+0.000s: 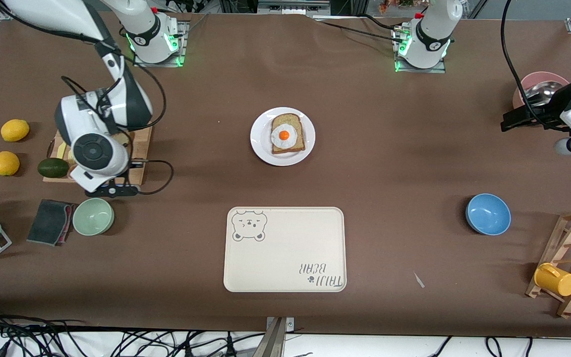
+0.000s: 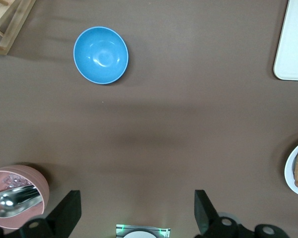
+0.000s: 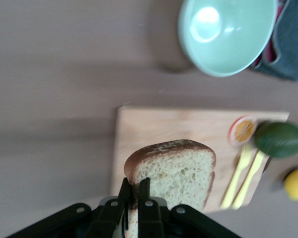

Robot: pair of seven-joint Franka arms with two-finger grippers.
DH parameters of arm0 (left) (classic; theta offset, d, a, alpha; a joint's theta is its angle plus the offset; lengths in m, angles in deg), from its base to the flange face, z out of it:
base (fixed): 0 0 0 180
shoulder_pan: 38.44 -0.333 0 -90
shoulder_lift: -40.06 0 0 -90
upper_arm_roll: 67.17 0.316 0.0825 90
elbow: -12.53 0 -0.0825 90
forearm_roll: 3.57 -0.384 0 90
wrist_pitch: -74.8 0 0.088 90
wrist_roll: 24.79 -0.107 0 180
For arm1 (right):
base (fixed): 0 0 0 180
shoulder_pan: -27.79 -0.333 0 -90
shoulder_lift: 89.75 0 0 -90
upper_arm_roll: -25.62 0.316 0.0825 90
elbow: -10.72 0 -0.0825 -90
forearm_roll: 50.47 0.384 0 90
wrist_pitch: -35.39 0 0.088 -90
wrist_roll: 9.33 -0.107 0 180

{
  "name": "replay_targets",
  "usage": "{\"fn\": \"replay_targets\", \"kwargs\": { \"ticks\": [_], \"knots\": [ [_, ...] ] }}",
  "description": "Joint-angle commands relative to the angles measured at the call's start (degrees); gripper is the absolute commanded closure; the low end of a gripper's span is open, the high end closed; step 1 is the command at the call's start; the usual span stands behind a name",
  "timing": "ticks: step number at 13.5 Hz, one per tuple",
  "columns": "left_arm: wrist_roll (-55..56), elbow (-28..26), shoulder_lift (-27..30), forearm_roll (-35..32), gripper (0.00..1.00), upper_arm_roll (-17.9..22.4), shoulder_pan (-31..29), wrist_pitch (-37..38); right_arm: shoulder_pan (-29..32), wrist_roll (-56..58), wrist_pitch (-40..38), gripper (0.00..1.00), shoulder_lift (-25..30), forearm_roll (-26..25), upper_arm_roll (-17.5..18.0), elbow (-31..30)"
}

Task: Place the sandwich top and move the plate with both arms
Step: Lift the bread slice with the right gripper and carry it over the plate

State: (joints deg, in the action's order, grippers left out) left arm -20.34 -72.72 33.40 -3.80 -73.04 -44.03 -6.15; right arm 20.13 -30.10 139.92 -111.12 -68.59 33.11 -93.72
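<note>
Brown wholemeal sandwich top point(image 3: 176, 173) is hanging pinched in the right gripper point(image 3: 134, 191) above the wooden cutting board point(image 3: 188, 129), needing level carrying to the egg-topped slice point(image 1: 287, 134) on the round white plate point(image 1: 260, 144), while the left gripper point(image 2: 136, 213) is waiting wide-fingered.

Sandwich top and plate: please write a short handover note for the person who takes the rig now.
Right gripper: shut on the sandwich top, over the wooden cutting board at the right arm's end of the table.
Left gripper: open, holds nothing, waits over bare table near the pink bowl.
Plate: mid-table, with the egg-topped bread slice on it, farther from the front camera than the cream tray.
Done: top slice gripped.
Left: put the slice on the egg bread, then move the plate with both arms.
</note>
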Motion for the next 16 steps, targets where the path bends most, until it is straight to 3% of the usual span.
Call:
{"fn": "replay_targets", "kwargs": {
  "ticks": [1, 6, 9, 12, 14, 16],
  "knots": [
    [0.6, 0.0, 0.4, -1.2, 0.00, -0.2, 0.5, -0.3, -6.2, -9.7, -4.4, 1.00, -1.1, 6.7, -0.1, 4.5],
    [0.7, -0.1, 0.5, -1.2, 0.00, -0.3, 0.7, -0.3, -16.8, -22.3, -4.0, 1.00, -4.2, 18.3, 0.1, 10.7],
    [0.7, -0.2, 0.4, -1.2, 0.00, -0.3, 0.8, -0.3, -23.2, -29.5, -2.2, 1.00, -7.8, 19.7, 0.1, 15.3],
    [1.4, -0.1, 0.4, -1.2, 0.00, -0.7, 0.7, -0.3, -28.5, -32.2, 2.8, 1.00, -10.8, 23.7, 0.0, 16.1],
    [1.4, -0.1, 0.4, -1.2, 0.00, -0.8, 0.7, -0.2, -29.3, -33.9, 8.2, 1.00, -12.7, 27.3, 0.1, 16.2],
    [1.5, 0.1, 0.5, -1.2, 0.00, -1.0, 0.7, -0.1, -30.5, -34.9, 10.9, 1.00, -14.2, 27.9, 0.1, 16.2]
  ]
}}
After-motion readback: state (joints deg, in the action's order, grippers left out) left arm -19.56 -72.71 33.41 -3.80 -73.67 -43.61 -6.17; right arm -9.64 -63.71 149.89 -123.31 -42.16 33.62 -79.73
